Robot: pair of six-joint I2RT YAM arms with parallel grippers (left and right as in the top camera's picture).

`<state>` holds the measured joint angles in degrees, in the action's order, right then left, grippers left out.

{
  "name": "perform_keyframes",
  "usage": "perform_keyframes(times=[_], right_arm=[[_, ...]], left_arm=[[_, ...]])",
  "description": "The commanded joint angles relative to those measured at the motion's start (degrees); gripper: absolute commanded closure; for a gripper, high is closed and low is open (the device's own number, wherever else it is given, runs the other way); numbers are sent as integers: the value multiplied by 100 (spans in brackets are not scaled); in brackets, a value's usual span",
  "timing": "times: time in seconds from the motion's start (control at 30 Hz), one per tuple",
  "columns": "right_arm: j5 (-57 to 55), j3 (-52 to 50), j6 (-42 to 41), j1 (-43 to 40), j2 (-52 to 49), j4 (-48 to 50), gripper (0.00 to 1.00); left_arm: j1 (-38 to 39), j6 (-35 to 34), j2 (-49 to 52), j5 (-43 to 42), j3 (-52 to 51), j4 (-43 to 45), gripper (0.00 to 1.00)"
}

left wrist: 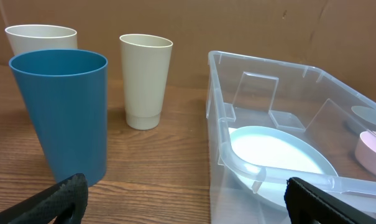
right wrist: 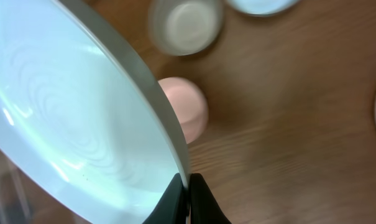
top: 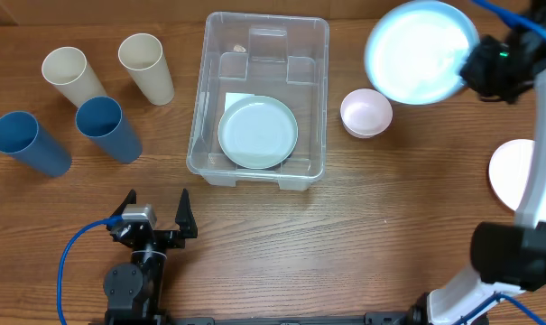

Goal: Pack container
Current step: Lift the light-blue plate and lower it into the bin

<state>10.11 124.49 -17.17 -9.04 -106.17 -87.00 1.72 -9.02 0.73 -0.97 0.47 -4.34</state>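
The clear container [top: 265, 15] stands mid-table with a pale blue plate [top: 258, 133] flat on its bottom; the left wrist view shows the container [left wrist: 268, 65] and that plate [left wrist: 278, 155] too. My right gripper [top: 467, 68] is up at the far right, shut on the rim of a second pale blue plate [top: 421, 51]. In the right wrist view its jaws [right wrist: 188, 186] pinch this plate [right wrist: 69, 112] edge-on, tilted above the table. My left gripper [top: 157, 193] rests near the front left, open and empty, its fingers spread wide [left wrist: 184, 193].
Two cream cups [top: 146, 65] [top: 71, 74] and two blue cups [top: 108, 127] [top: 29, 143] stand left of the container. A pink bowl [top: 366, 112] sits just right of it. A white plate [top: 512, 171] lies at the right edge, partly behind my right arm.
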Motion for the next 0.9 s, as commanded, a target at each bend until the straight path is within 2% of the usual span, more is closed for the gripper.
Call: perform_keyframes(times=[0.0,0.17,0.3,0.53,0.87], right_arm=[[192,131,197,1259,170,247,96],[-588,-81,-107,2776,74,793,96],[-754,-262,-234,3390,-282,1099,96],[-748,-730,-278,3442,-1381,1569,96],[-649,-1368,-278,3442,-1770,2122,96]], left_arm=[[-57,44,-48,33,-20,-11,0],[-57,44,-48,33,-20,-11,0],[-57,44,-48,33,-20,-11,0],[-57,44,-48,33,-20,-11,0],[-57,44,-48,33,-20,-11,0]])
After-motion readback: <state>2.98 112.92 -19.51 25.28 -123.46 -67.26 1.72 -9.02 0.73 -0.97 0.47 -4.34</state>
